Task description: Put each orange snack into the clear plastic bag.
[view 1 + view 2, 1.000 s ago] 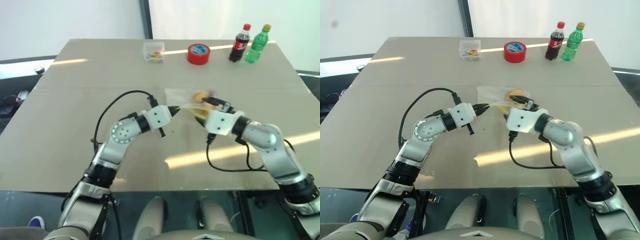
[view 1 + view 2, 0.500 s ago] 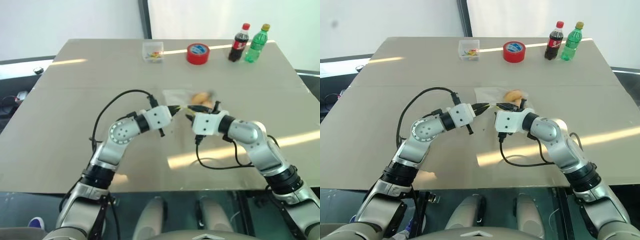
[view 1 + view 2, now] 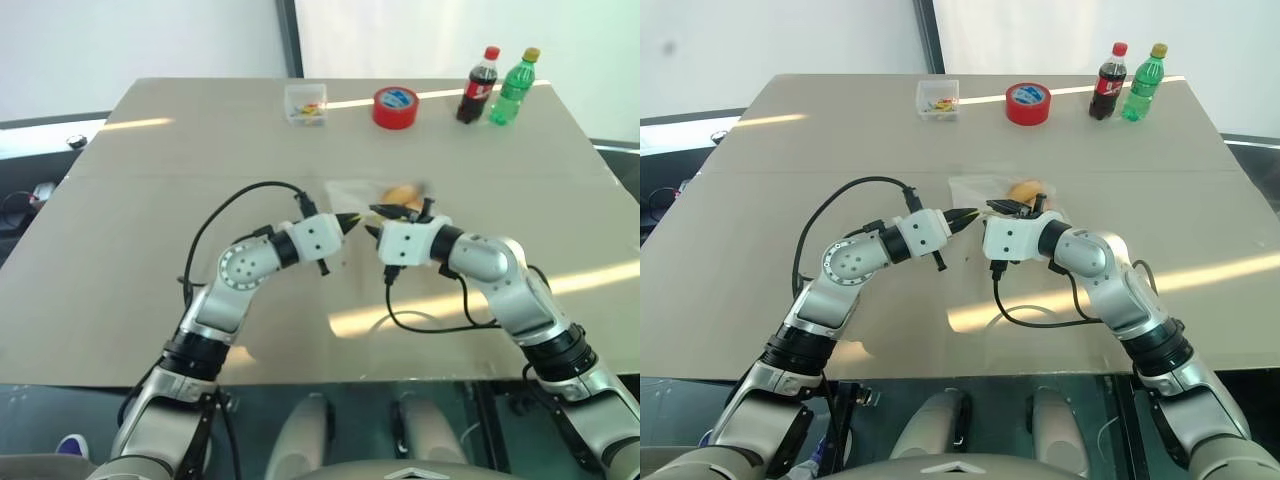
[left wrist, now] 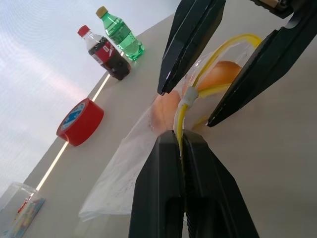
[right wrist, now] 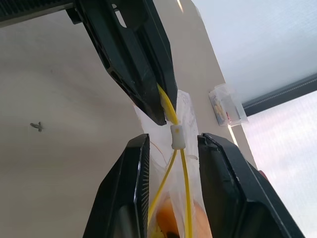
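Observation:
The clear plastic bag (image 4: pixel 124 168) hangs lifted off the table between both grippers, its yellow zip strip (image 5: pixel 185 198) uppermost. My left gripper (image 4: pixel 181 136) is shut on that strip at one end. Right in front of it, my right gripper (image 5: pixel 173 139) stands open, one finger on each side of the strip's white slider (image 5: pixel 177 136) without touching it. Two orange snacks lie inside the bag: one (image 4: pixel 223 74) sits beyond the right gripper's fingers, the other (image 4: pixel 163 111) shows through the plastic closer to the left gripper. In the head views a snack (image 3: pixel 403 193) shows just beyond the right gripper.
A red tape roll (image 3: pixel 397 106), a small clear box of colourful bits (image 3: pixel 307 103), a cola bottle (image 3: pixel 480 85) and a green bottle (image 3: pixel 515 87) stand along the table's far edge, well away from both arms.
My right gripper has moved left along the bag's strip to just in front of the left gripper, and its jaws have narrowed around the slider. The left gripper kept still.

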Robot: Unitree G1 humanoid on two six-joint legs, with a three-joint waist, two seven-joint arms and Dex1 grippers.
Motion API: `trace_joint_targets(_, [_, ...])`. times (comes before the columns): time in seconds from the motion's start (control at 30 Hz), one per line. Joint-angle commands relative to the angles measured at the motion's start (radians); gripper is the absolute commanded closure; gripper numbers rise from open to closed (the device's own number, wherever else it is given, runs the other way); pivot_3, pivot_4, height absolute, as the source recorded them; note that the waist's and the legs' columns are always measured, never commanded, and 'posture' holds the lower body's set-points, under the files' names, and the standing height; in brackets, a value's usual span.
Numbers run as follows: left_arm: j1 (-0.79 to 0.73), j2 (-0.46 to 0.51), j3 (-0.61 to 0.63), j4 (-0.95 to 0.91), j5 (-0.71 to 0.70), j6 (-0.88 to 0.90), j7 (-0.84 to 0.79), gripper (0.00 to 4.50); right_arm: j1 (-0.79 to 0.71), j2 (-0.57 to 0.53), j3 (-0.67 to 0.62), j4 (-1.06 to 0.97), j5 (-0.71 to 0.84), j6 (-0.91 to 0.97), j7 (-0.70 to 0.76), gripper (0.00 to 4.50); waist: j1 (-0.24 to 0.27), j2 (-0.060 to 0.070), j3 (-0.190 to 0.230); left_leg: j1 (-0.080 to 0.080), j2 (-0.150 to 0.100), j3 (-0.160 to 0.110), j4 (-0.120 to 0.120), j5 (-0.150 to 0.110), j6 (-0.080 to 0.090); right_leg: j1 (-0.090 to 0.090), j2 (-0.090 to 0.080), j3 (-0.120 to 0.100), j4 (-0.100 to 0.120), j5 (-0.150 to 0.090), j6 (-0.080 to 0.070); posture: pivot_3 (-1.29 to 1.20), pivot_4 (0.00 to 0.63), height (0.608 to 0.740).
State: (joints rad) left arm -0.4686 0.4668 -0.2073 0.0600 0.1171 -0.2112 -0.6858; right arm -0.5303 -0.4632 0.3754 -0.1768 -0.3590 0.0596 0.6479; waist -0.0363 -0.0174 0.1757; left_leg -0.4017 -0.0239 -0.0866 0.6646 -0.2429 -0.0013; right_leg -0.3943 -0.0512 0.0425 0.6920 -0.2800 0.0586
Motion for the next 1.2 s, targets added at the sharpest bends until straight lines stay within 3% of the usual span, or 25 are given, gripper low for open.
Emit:
trace_joint_targets(0.03, [-0.005, 0.002, 0.001, -0.039, -0.003, -0.007, -0.001, 4.5, -0.029, 0.006, -0.014, -0.017, -0.003, -0.023, -0.005, 2.94, 0.0, 0.0, 0.0, 0.0, 0.0, 0.0, 0.0, 0.0, 0.0, 0.0, 0.0, 0.0, 0.0, 0.0, 0.0, 0.0, 0.15, 0.74])
trace_joint_targets(0.13, [-0.005, 0.002, 0.002, -0.037, -0.003, -0.008, -0.002, 4.5, -0.03, 0.006, -0.013, -0.015, -0.005, -0.026, -0.005, 2.94, 0.0, 0.0, 0.0, 0.0, 0.0, 0.0, 0.0, 0.0, 0.0, 0.0, 0.0, 0.0, 0.0, 0.0, 0.0, 0.0, 0.15, 0.74])
trace_joint_targets(0.27, [-0.005, 0.001, 0.002, -0.033, -0.002, -0.01, -0.002, 4.5, -0.032, 0.008, -0.013, -0.012, -0.007, -0.031, -0.005, 4.27, 0.0, 0.0, 0.0, 0.0, 0.0, 0.0, 0.0, 0.0, 0.0, 0.0, 0.0, 0.0, 0.0, 0.0, 0.0, 0.0, 0.15, 0.74])
trace_joint_targets(0.3, [-0.005, 0.001, 0.002, -0.032, -0.002, -0.01, -0.002, 4.5, -0.032, 0.008, -0.013, -0.011, -0.008, -0.033, -0.005, 4.42, 0.0, 0.0, 0.0, 0.0, 0.0, 0.0, 0.0, 0.0, 0.0, 0.0, 0.0, 0.0, 0.0, 0.0, 0.0, 0.0, 0.15, 0.74])
trace_joint_targets(0.73, [-0.01, -0.008, 0.014, -0.024, -0.011, -0.001, 0.01, 4.5, -0.022, 0.009, -0.022, 0.003, -0.023, -0.034, -0.009, 4.42, 0.0, 0.0, 0.0, 0.0, 0.0, 0.0, 0.0, 0.0, 0.0, 0.0, 0.0, 0.0, 0.0, 0.0, 0.0, 0.0, 0.15, 0.74])
trace_joint_targets(1.2, [-0.062, 0.013, 0.09, 0.052, -0.065, 0.019, 0.041, 4.5, 0.145, -0.147, -0.192, 0.024, -0.035, 0.065, -0.081, 4.42, 0.003, 0.0, 0.0, 0.0, 0.0, 0.0, -0.001, 0.0, 0.0, 0.0, 0.0, 0.0, -0.001, 0.0, 0.0, 0.0, 0.15, 0.74])
